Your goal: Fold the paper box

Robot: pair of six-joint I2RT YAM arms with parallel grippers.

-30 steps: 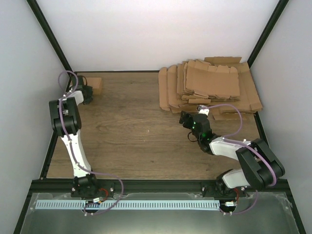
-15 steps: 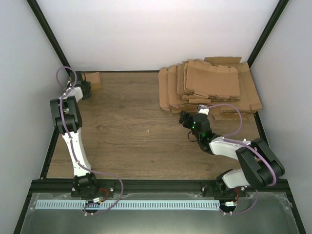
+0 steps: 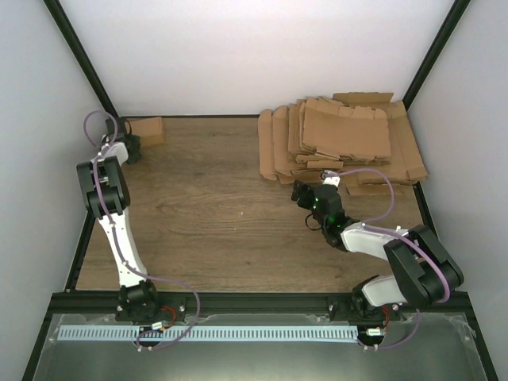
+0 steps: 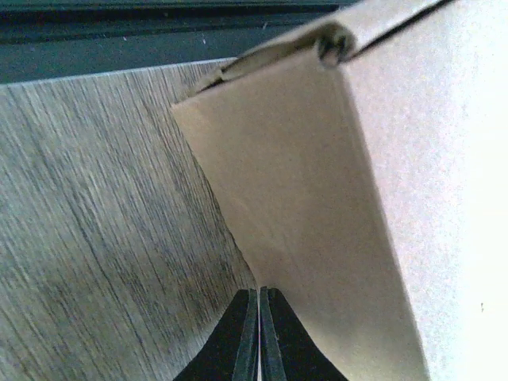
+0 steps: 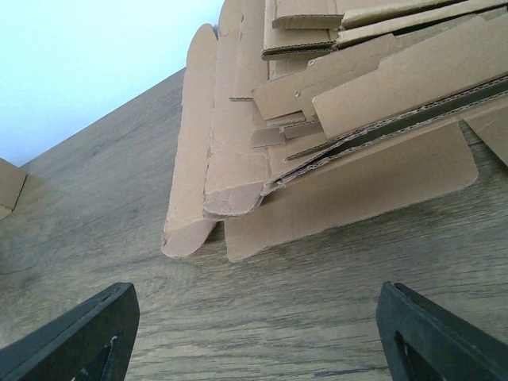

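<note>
The paper box (image 3: 147, 128) is a small folded brown oblong at the table's back left corner; the left wrist view shows its side (image 4: 317, 198) up close. My left gripper (image 3: 131, 146) is shut with nothing between its jaws, and its tips (image 4: 259, 292) sit right at the box's lower edge. Over on the right, my right gripper (image 3: 300, 193) is open and empty above bare wood, its fingers (image 5: 87, 333) spread wide just short of the cardboard pile. A corner of the box (image 5: 8, 186) shows at the left edge of the right wrist view.
A loose pile of flat brown cardboard blanks (image 3: 341, 143) fills the back right of the table, its near edges (image 5: 333, 103) overhanging the wood. A black frame rail (image 4: 159, 36) and white walls close in the back and sides.
My left arm has swung toward the back left, and the box has slid with it deeper into the corner. The right arm has not moved.
</note>
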